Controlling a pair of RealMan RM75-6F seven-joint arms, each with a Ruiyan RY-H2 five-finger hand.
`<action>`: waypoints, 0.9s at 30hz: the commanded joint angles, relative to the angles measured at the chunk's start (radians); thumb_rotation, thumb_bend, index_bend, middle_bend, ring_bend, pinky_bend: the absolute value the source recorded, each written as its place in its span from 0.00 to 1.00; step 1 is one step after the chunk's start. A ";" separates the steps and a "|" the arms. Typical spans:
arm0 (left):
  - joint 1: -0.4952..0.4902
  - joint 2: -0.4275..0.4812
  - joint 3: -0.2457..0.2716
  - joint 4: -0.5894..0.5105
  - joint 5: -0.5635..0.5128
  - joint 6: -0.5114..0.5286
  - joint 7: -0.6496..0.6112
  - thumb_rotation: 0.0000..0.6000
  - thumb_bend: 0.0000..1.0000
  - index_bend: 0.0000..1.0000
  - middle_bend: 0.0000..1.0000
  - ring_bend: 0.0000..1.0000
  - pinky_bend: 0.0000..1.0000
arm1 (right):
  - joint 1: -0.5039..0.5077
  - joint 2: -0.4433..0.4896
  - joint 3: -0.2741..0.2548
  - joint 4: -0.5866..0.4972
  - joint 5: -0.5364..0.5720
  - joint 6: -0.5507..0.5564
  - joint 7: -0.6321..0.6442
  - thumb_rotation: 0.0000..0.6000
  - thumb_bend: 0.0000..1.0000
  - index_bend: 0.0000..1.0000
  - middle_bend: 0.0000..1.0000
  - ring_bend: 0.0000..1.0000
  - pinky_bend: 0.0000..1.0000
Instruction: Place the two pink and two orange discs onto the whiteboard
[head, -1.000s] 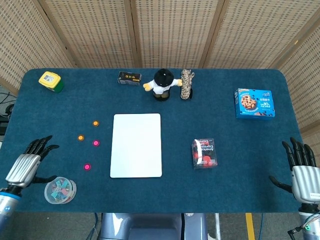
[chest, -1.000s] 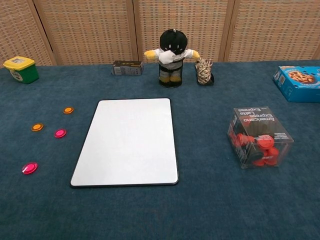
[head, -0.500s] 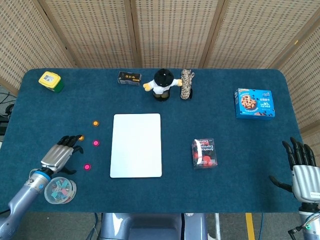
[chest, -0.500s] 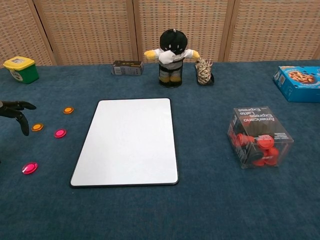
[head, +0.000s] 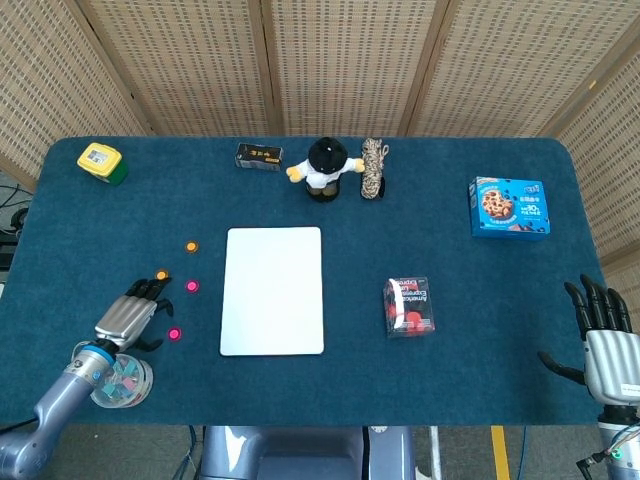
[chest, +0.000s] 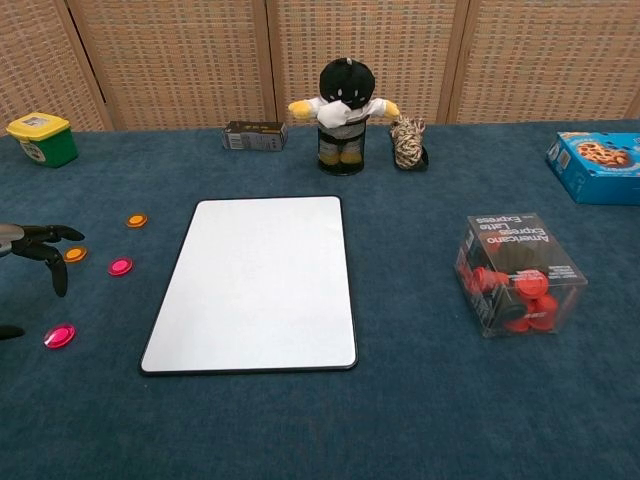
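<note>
A bare whiteboard (head: 273, 290) (chest: 257, 281) lies flat in the middle of the blue table. To its left lie two orange discs (head: 191, 246) (head: 161, 275) and two pink discs (head: 192, 286) (head: 174, 334). In the chest view the orange discs (chest: 137, 220) (chest: 75, 254) and pink discs (chest: 120, 266) (chest: 59, 336) sit the same way. My left hand (head: 128, 315) (chest: 35, 247) hovers open with fingers spread, its tips by the nearer orange disc, the near pink disc just right of its thumb. My right hand (head: 603, 333) hovers open at the table's front right edge.
A clear tub of clips (head: 121, 381) sits under my left wrist. A box of red pieces (head: 408, 306) stands right of the board. Along the back are a yellow-green box (head: 102, 162), a black box (head: 259, 156), a plush doll (head: 324, 168), a rope coil (head: 374, 167), and a blue cookie box (head: 509, 207).
My left hand has come in from the table's left edge towards the discs and now sits a little lower and further right. The discs, the board and my right hand have not moved.
</note>
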 joint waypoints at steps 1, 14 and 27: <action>-0.009 -0.017 0.004 0.010 -0.005 -0.007 0.005 1.00 0.29 0.38 0.00 0.00 0.00 | 0.000 0.000 0.000 0.000 0.001 -0.001 0.000 1.00 0.00 0.00 0.00 0.00 0.00; -0.062 -0.029 0.021 0.028 -0.052 -0.068 0.046 1.00 0.29 0.38 0.00 0.00 0.00 | 0.001 0.002 0.001 -0.002 0.004 -0.004 0.002 1.00 0.00 0.00 0.00 0.00 0.00; -0.057 -0.073 0.047 0.073 -0.036 -0.030 0.046 1.00 0.29 0.39 0.00 0.00 0.00 | 0.002 0.003 0.001 -0.005 0.007 -0.008 0.002 1.00 0.00 0.00 0.00 0.00 0.00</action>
